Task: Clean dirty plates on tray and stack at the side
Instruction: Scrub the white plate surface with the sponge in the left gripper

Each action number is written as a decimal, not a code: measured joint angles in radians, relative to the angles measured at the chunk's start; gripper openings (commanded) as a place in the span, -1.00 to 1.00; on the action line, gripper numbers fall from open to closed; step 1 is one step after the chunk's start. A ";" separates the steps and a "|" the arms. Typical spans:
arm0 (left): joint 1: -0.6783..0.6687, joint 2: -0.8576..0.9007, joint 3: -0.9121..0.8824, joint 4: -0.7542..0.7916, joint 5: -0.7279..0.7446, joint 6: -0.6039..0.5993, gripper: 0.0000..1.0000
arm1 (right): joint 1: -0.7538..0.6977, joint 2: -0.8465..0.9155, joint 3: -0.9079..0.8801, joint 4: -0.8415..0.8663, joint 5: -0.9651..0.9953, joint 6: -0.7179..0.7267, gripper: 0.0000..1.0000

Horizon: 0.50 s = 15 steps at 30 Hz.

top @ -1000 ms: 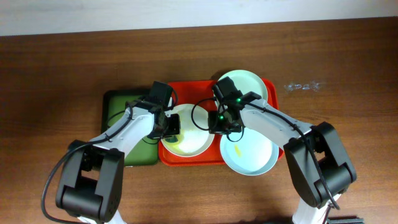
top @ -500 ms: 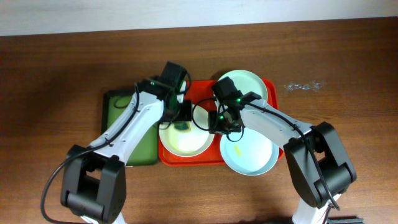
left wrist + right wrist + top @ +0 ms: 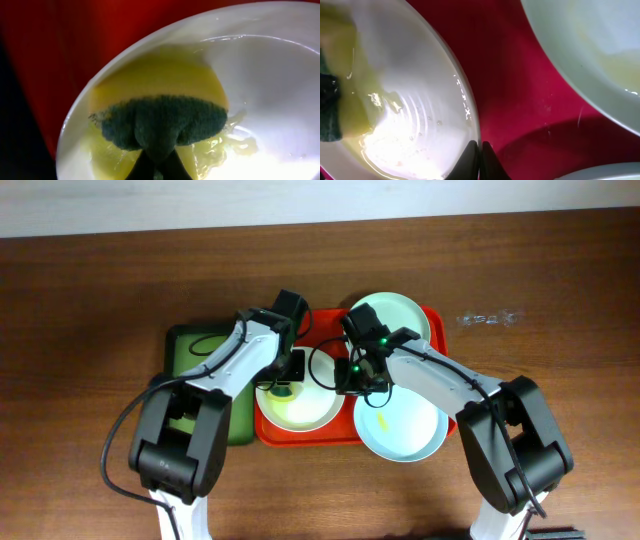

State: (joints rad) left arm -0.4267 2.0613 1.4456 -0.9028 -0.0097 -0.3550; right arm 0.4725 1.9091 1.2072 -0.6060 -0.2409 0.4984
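- The white plate [image 3: 300,408] is lying in the left half of the tray [image 3: 335,438], with yellowish foam spreading over its bottom.
- The left gripper [image 3: 157,159] is pinching a sponge [image 3: 160,120], green face over yellow, and pressing it onto the part of the white plate that is toward the tray's far left corner.
- The right gripper [image 3: 480,150] is clamping tight on the white plate's rim, on the side facing the tray's middle.
- The far mint plate [image 3: 395,315] is sitting in the tray's far right corner.
- The near mint plate [image 3: 405,430] is sitting in the near right corner, overhanging the tray's near rim and carrying a small yellow smear [image 3: 383,423].
- A green tray [image 3: 190,350] is lying just left of the tray on the table [image 3: 80,330].
- The left arm is crossing above the green tray and covering much of it.
- Both arms are meeting over the tray's middle, hiding part of the white plate's far rim and the red strip between the plates from overhead.
- In the right wrist view the sponge is showing yellow and dark green at the frame's left edge, and both mint plates are being cut off by the frame.
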 measured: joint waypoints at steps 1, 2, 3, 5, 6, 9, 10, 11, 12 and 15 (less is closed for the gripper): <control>0.000 0.004 0.002 0.001 0.014 0.008 -1.00 | 0.000 0.000 0.000 0.000 0.000 -0.002 -0.92; 0.005 0.008 0.005 0.001 0.033 0.024 -1.00 | 0.000 0.000 0.000 0.000 0.000 -0.001 -0.92; 0.012 0.009 0.006 0.002 0.057 0.045 -1.00 | 0.000 0.000 0.000 0.000 0.001 -0.001 -0.92; 0.024 0.010 0.006 0.016 0.139 0.098 -1.00 | 0.000 0.000 0.000 0.000 0.001 -0.001 -0.92; 0.024 0.011 0.009 0.016 0.180 0.118 -1.00 | 0.000 0.000 0.000 0.000 0.001 0.000 -0.92; 0.017 0.018 0.019 0.003 0.284 0.165 -1.00 | 0.000 0.000 0.000 0.000 0.001 -0.001 -0.92; 0.014 0.016 0.019 0.000 0.301 0.174 -1.00 | 0.000 0.000 0.000 0.000 0.001 -0.001 -0.92; 0.013 0.012 0.019 -0.006 0.311 0.180 -1.00 | 0.000 0.000 0.000 0.000 0.001 -0.001 -0.92; 0.013 0.002 0.019 -0.014 0.314 0.183 -1.00 | 0.000 0.000 0.000 0.000 0.001 0.000 -0.92; 0.013 -0.082 0.019 -0.046 0.271 0.175 -1.00 | 0.000 0.000 0.000 0.000 0.001 -0.001 -0.92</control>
State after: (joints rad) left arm -0.4141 1.9797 1.4643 -0.9485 0.2615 -0.1799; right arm 0.4725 1.9091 1.2072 -0.6056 -0.2401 0.4973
